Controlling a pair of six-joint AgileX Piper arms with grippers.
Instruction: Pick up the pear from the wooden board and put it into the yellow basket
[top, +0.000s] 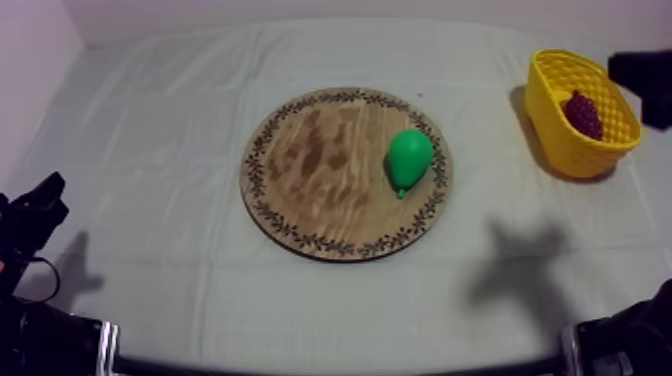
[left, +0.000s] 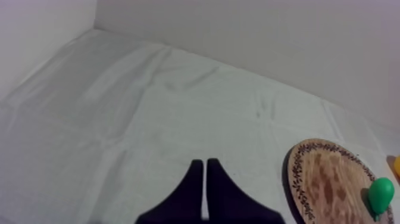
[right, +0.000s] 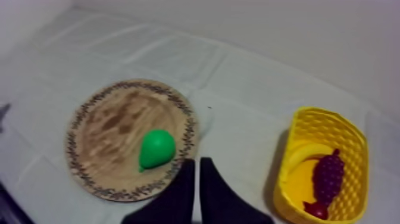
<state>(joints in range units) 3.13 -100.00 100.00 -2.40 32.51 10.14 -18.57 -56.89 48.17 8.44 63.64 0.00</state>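
Currently the pear (top: 410, 156) is seen lying on the wooden board (top: 315, 190), close to its patterned rim on the side towards the yellow basket (top: 558, 140), yet well apart from it. A bunch of grapes (top: 583, 114) and a banana (right: 297, 159) are held in the basket. The left claw (left: 205, 170) is pressed shut on nothing above the bare worktop (top: 150, 120). The right claw (right: 197, 167) is likewise closed and empty, held above the cloth between board and basket.

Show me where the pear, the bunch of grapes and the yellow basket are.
pear (top: 410, 155): top view, middle of its green body.
bunch of grapes (right: 327, 174): right wrist view, middle of the bunch.
yellow basket (top: 558, 140): top view, its outer side wall.
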